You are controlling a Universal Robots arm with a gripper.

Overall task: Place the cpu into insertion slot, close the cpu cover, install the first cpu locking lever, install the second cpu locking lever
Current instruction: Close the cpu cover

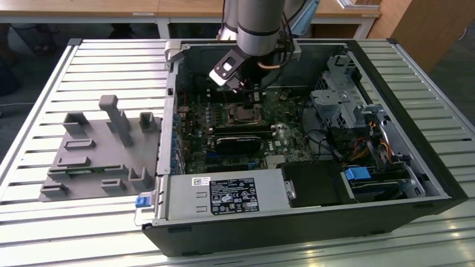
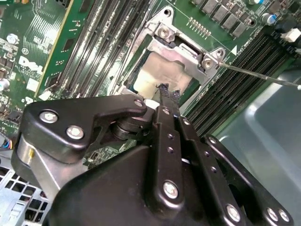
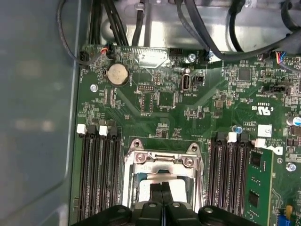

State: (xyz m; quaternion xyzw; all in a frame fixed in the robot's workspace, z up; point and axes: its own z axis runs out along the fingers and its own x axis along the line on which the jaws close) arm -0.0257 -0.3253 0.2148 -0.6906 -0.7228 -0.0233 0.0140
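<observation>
The gripper (image 2: 165, 92) stands directly over the socket (image 1: 242, 114) on the green board (image 3: 155, 99). Its jaws are pressed together with nothing between them. The jaw tip is at the pale top of the chip (image 2: 155, 75), which sits in the socket; whether they touch cannot be told. The silvery cover (image 2: 188, 54) lies over the socket and frames the chip. A thin metal lever (image 2: 258, 75) juts sideways from the socket's corner. The open computer case (image 1: 297, 233) around the socket rests on the slatted table (image 1: 74, 233).

Print on the power supply (image 1: 178, 201) label (image 1: 233, 196) is unreadable.
</observation>
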